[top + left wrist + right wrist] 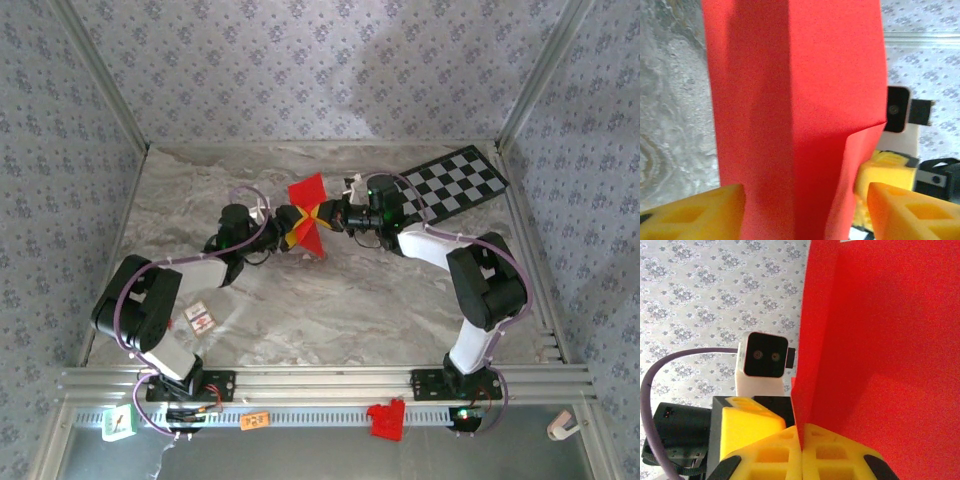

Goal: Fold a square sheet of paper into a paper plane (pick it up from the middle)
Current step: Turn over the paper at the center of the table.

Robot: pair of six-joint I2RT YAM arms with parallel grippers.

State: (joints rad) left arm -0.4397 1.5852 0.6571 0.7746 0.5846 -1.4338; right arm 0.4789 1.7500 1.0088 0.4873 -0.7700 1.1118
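The left gripper (805, 195) was seen spread, its yellow fingers (695, 212) set either side of the square sheet of paper (307, 192), which was held aloft above mid-table, partly folded. The right gripper (801, 432) was clamped on a folded edge. The sheet was judged light, limp and easily creased, best pinched beside the fold. A marbled table (350, 300) and patterned walls (300, 70) were noted.

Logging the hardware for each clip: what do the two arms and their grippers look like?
The left arm and right arm have white links between chunky black joints, a thin purple cable looped along each. The left gripper and right gripper carry blocky yellow fingers with hollow pockets and black mounts. A white, black-faced camera box sits at each wrist.
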